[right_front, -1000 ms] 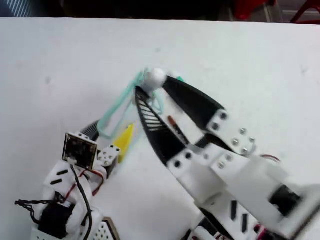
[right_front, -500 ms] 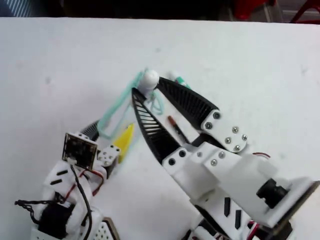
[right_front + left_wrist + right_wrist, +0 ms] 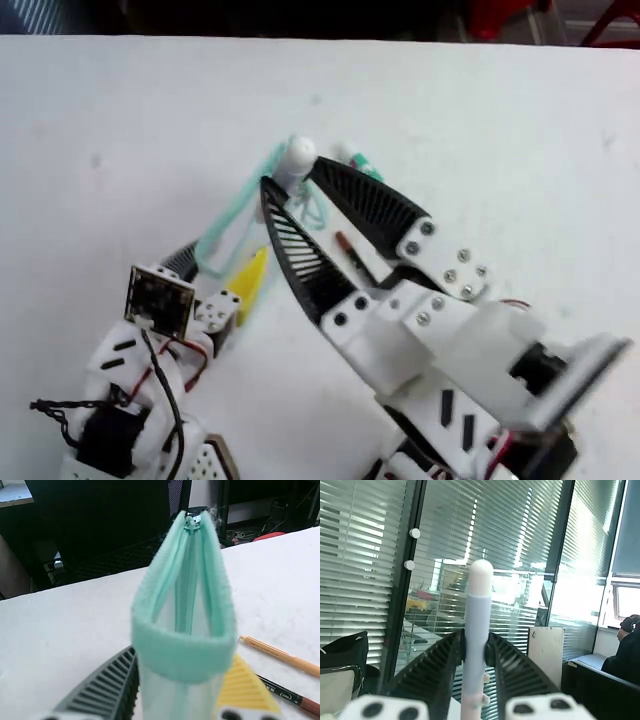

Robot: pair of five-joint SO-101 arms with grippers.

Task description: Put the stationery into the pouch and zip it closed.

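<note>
A mint-green mesh pouch (image 3: 232,222) is held with its mouth open by my left gripper (image 3: 228,250), which is shut on it between a grey and a yellow finger. In the left wrist view the pouch (image 3: 185,630) gapes and its zip pull sits at the far end. My right gripper (image 3: 290,175) is shut on a pen with a white cap (image 3: 299,153), held at the pouch's far end. The right wrist view shows the pale-blue pen (image 3: 481,580) standing between the black fingers (image 3: 440,660). A brown pencil (image 3: 352,255) lies on the table under the right arm.
An orange pencil (image 3: 280,655) and a dark pencil (image 3: 285,696) lie on the white table (image 3: 480,120) beside the pouch. A small green item (image 3: 358,162) rests just past the right gripper's fingers. The right arm's body (image 3: 470,370) covers the near right of the table.
My right gripper has turned at the wrist and carried the pen a little to the left, closer over the pouch's end. The left arm and the pouch have stayed put.
</note>
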